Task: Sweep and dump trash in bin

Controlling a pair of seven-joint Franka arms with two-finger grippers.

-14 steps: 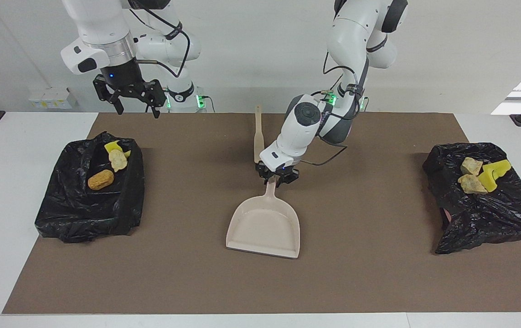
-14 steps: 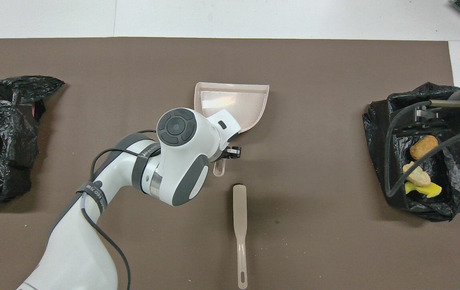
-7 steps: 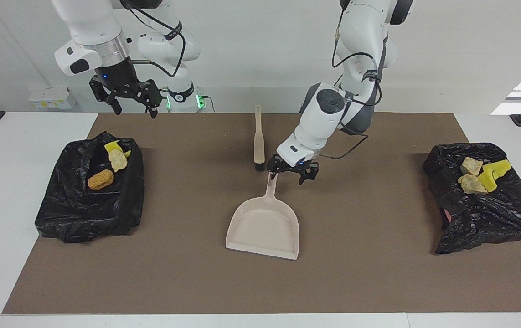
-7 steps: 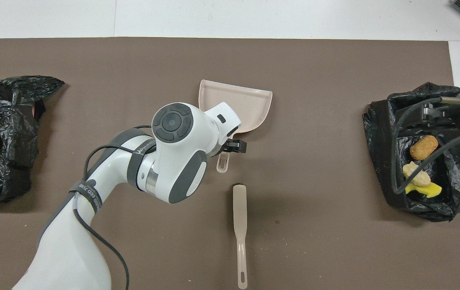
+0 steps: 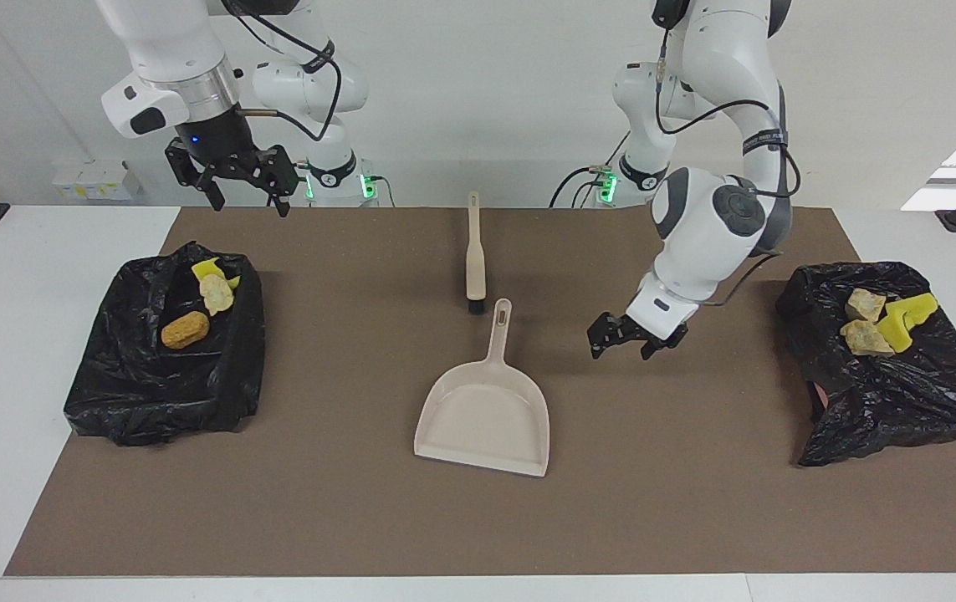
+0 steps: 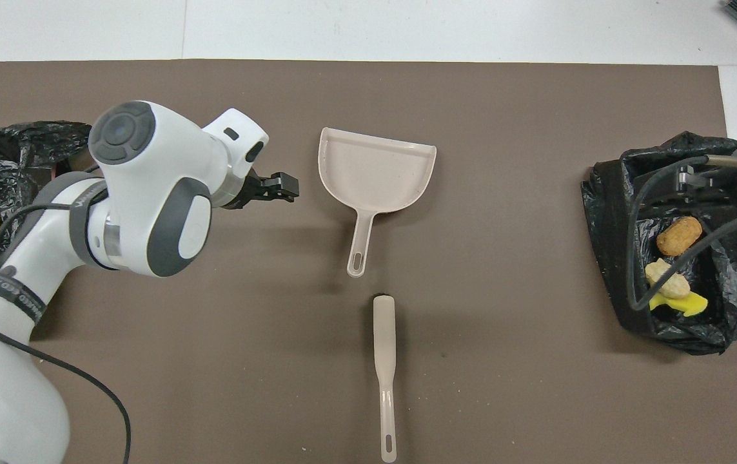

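Withdrawn from the dustpan [image 5: 484, 410] toward ten o'clock, my left gripper [image 5: 626, 341] hangs spread and empty; trash [image 5: 879, 323] binned, tools parked, right gripper [image 5: 243, 186] waits, likewise spread.

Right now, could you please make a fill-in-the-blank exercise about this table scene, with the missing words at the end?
1. The dustpan lies on the brown ____, with nothing inside it.
2. The brush lies ____ to the robots than the dustpan.
3. The trash scraps lie in the two ____ bags.
4. The left gripper is open and holds ____; the right gripper waits open.

Missing words: mat; nearer; black; nothing
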